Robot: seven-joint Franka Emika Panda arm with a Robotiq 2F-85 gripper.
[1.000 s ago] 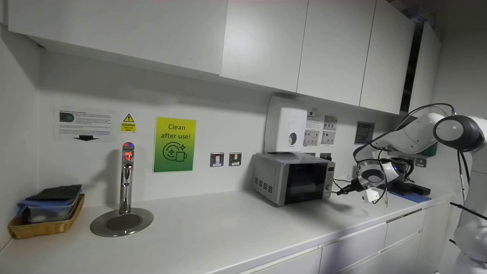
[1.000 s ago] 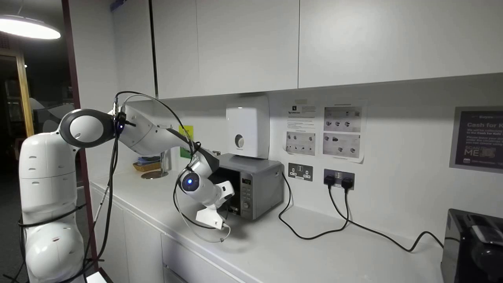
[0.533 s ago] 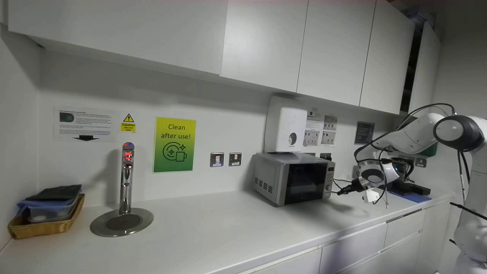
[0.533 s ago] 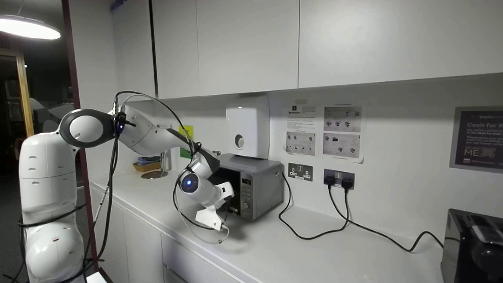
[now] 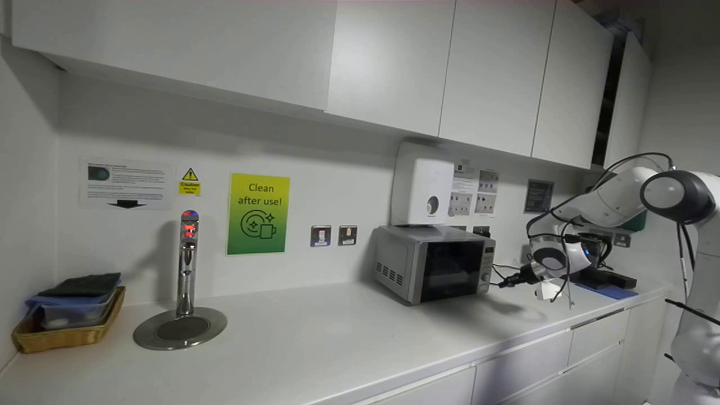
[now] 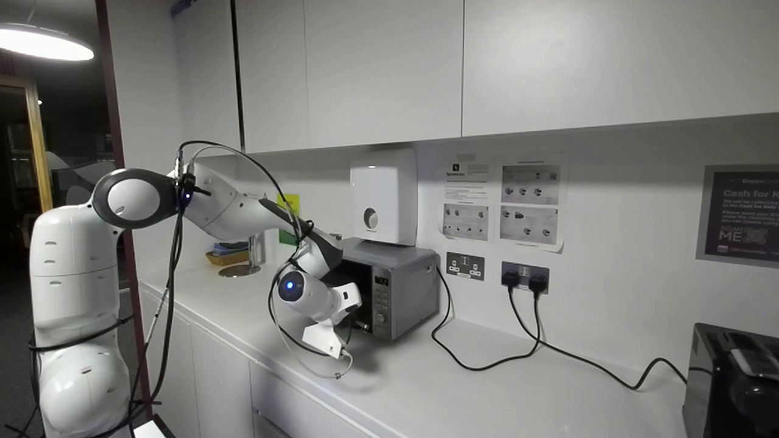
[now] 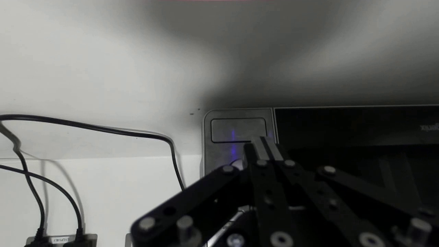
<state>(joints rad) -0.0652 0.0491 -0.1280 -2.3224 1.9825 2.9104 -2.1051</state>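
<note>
In the wrist view the fingers (image 7: 259,150) cover part of the dial (image 7: 236,164) on the microwave (image 7: 308,127), and whether they touch its front cannot be told; the door (image 7: 360,133) runs past the right side, its lettering (image 7: 429,127) too small to read. In an exterior view the arm (image 6: 220,210) hides most of the fingers and much of the door; the front edge of the surface (image 6: 487,398) runs off the bottom, and a black machine (image 6: 733,380) is cut off.

From farther back, on opposite sides, both exterior views are angled toward the flat white wall (image 5: 337,180), sharing the boxy grey metal microwave (image 5: 433,264), faced closely by the upside-down wrist view.
</note>
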